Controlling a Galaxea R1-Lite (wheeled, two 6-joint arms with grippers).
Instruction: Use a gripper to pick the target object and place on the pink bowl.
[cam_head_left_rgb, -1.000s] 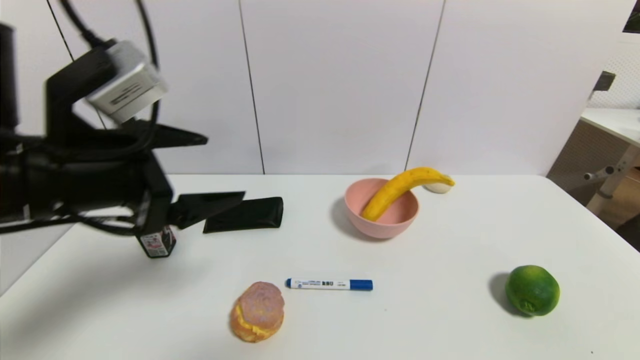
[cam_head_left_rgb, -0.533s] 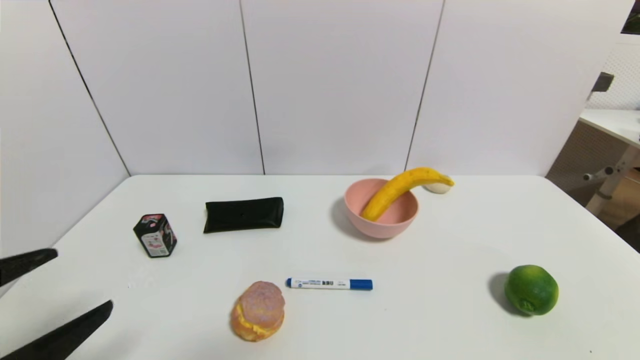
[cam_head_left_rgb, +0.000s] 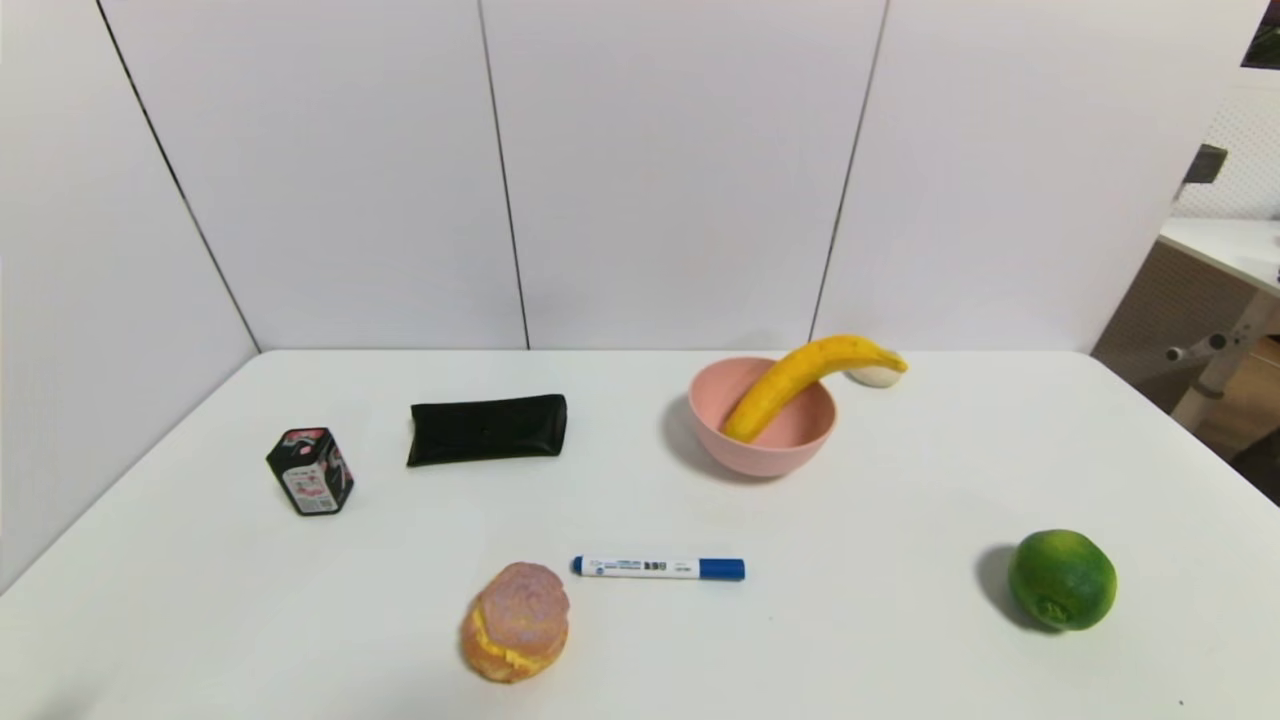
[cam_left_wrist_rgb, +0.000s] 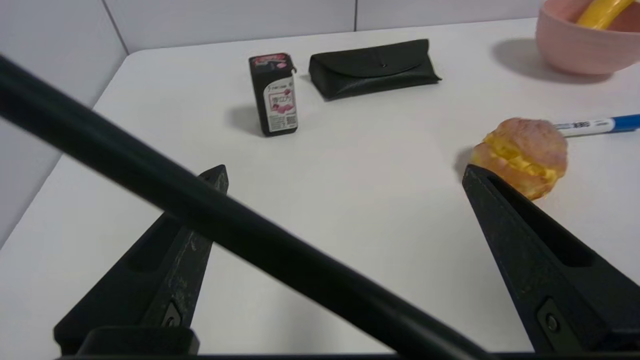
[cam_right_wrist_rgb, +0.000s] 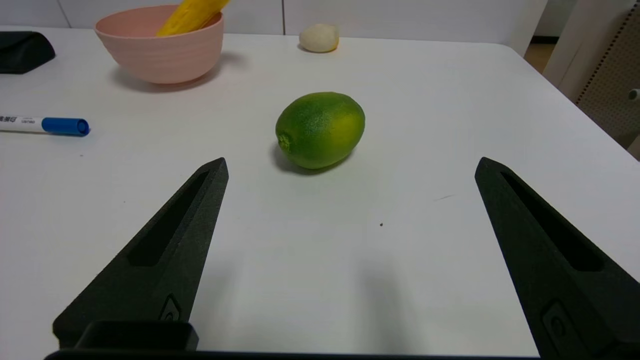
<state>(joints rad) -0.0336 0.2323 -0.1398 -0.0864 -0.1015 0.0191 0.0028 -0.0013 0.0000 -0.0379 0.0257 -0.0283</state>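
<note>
The yellow banana (cam_head_left_rgb: 800, 379) lies in the pink bowl (cam_head_left_rgb: 765, 445) at the table's back centre, one end inside and the stem end sticking out over the far right rim. Both show again in the left wrist view, bowl (cam_left_wrist_rgb: 575, 47) and banana (cam_left_wrist_rgb: 600, 12), and in the right wrist view, bowl (cam_right_wrist_rgb: 160, 52) and banana (cam_right_wrist_rgb: 190, 15). Neither arm appears in the head view. My left gripper (cam_left_wrist_rgb: 345, 170) is open and empty low over the near left of the table. My right gripper (cam_right_wrist_rgb: 350, 162) is open and empty, near the lime.
A green lime (cam_head_left_rgb: 1062, 580) sits near right, a pink-and-yellow bun (cam_head_left_rgb: 515, 622) near centre, a blue-capped marker (cam_head_left_rgb: 660, 568) behind it. A black pouch (cam_head_left_rgb: 488, 428) and a small black box (cam_head_left_rgb: 311, 470) stand at the left. A pale lump (cam_head_left_rgb: 875, 376) lies behind the bowl.
My left arm has pulled back from high over the table's left side, down and out of the head view. The banana stays in the bowl.
</note>
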